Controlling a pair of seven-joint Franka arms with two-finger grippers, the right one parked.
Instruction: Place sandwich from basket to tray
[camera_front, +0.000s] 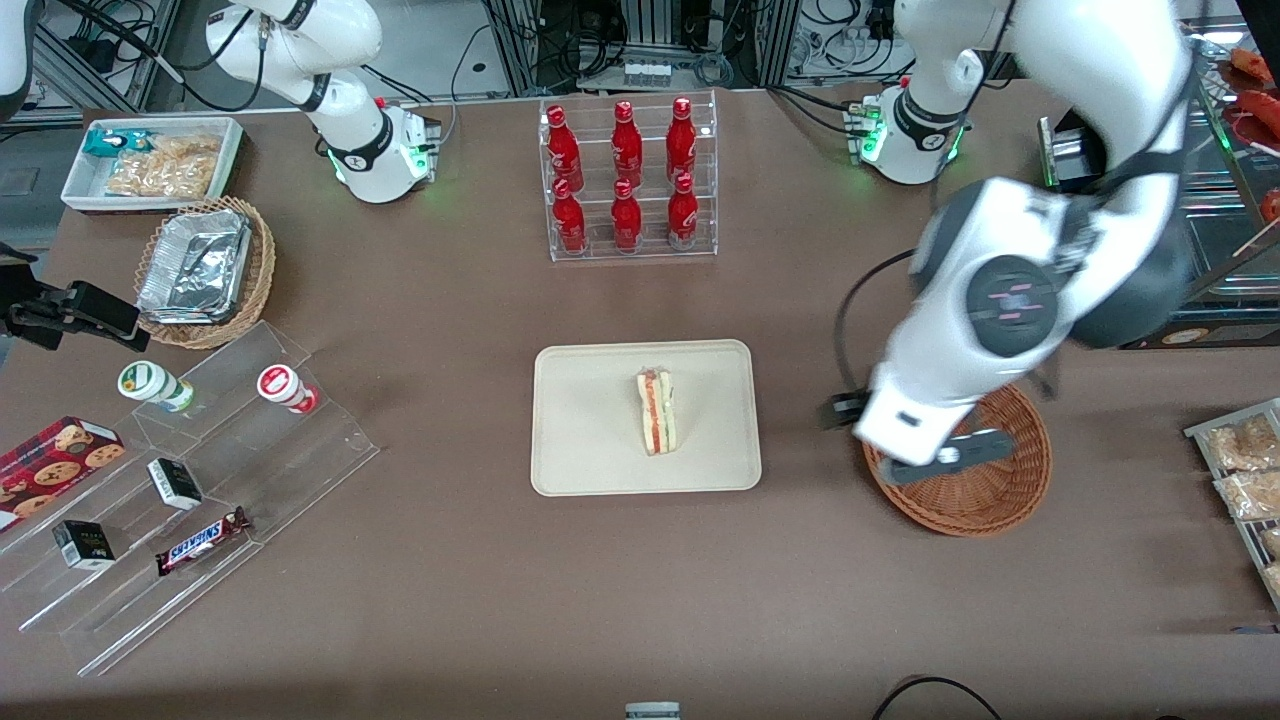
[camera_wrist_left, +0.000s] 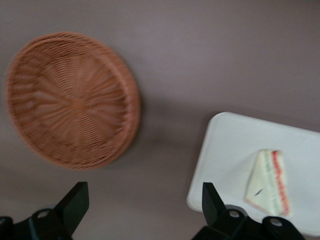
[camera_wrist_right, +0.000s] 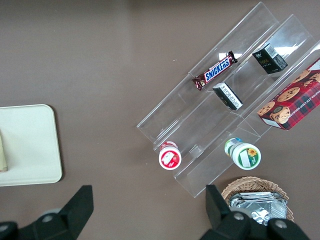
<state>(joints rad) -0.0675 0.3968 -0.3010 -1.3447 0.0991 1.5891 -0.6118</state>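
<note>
The sandwich (camera_front: 657, 412) (camera_wrist_left: 270, 182), a pale bread wedge with red and green layers, lies near the middle of the cream tray (camera_front: 580, 450) (camera_wrist_left: 225, 150). The reddish-brown wicker basket (camera_front: 985, 500) (camera_wrist_left: 70, 100) stands beside the tray toward the working arm's end, and its inside shows nothing in the left wrist view. My gripper (camera_wrist_left: 144, 205) (camera_front: 840, 410) hangs open above the bare tabletop between basket and tray. Nothing is between its black fingers (camera_wrist_left: 75, 200). In the front view the arm's wrist covers part of the basket.
A clear rack of red bottles (camera_front: 627, 180) stands farther from the front camera than the tray. Toward the parked arm's end are a stepped acrylic shelf with snacks (camera_front: 200, 470), a tan basket of foil trays (camera_front: 205, 270) and a white bin (camera_front: 150, 160). Snack packs (camera_front: 1240, 460) lie at the working arm's end.
</note>
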